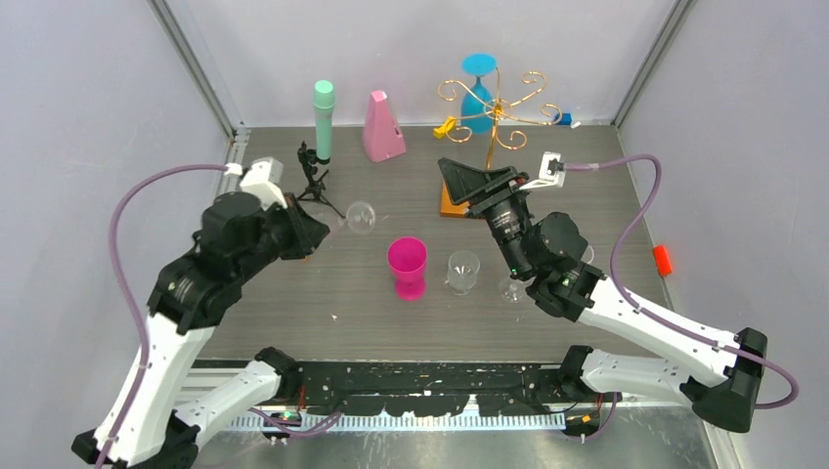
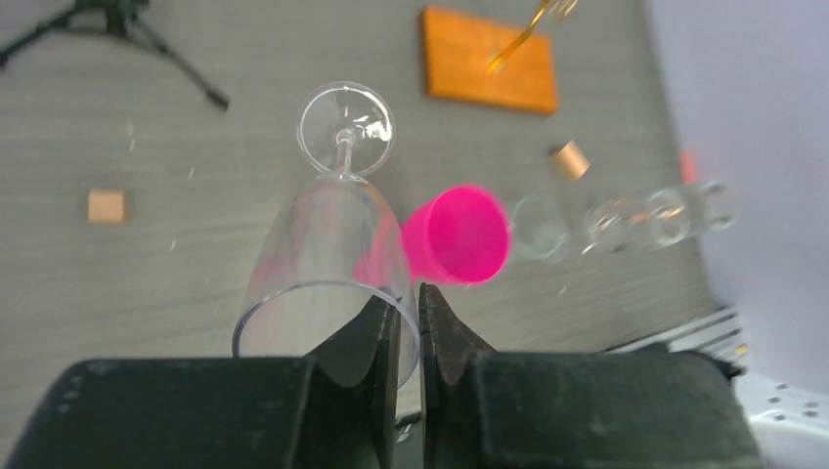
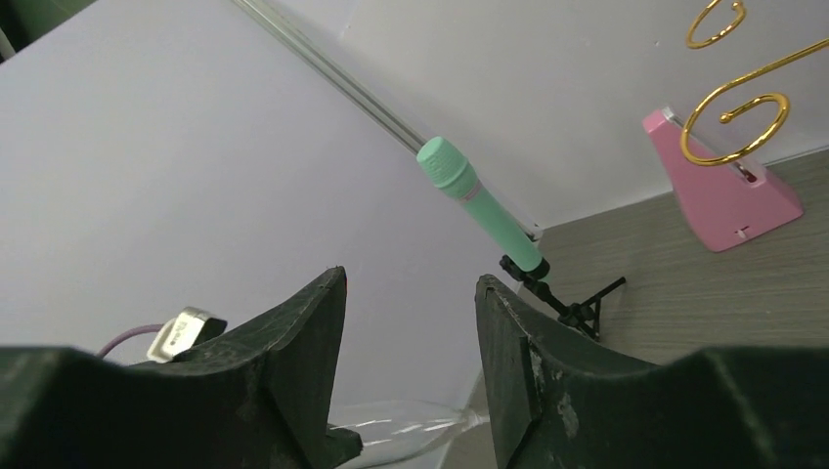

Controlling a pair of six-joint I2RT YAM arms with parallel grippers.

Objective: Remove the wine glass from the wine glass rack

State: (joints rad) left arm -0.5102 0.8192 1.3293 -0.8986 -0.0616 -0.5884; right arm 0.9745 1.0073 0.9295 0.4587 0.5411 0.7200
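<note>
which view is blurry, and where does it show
left wrist: the pink cup and the row of clear glasses beside it are smeared, while the clear wine glass pinched in the left gripper looks fairly crisp; top external: sharp, evenly lit, soft shadows; right wrist: the mint microphone is clear, the right gripper is dark with little detail.

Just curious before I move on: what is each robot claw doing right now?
Left gripper: closed on the rim of a clear wine glass.
Right gripper: open, holding nothing.
</note>
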